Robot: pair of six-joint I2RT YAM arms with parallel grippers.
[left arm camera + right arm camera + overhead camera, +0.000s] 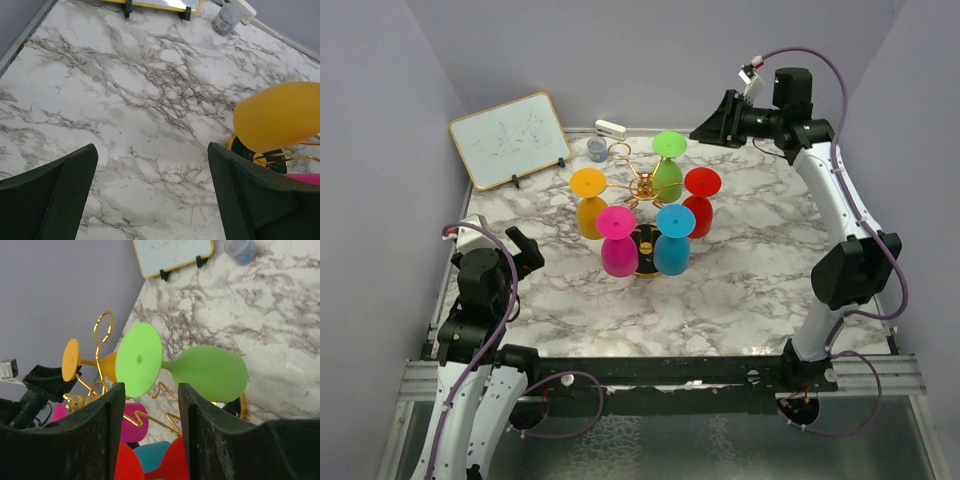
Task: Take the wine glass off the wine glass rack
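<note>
Fingers (100, 440) of the right gripper (701, 130) are spread apart and nothing is held. In the right wrist view the green wine glass (210, 372) is framed in the gap between them, foot toward the camera, but it is not touched. The glass hangs upside down from the wine glass rack (642, 186) at the centre of the top view, on the arm nearest the upper right.

Several faults can be expected from here. If the glass is pulled across its wire loop and not along the slot, the foot may catch and the whole rack may be dragged or tipped. The red glass (701, 203), just beside the green one, could be knocked by a wide approach. A smooth, rounded bowl may also slip from a light grip.

The right arm is stretched high at the upper right, its wrist bent leftward toward the rack. The left gripper (520, 250) is held well above the table at the lower left, fingers apart and empty over bare marble, well apart from the rack.
</note>
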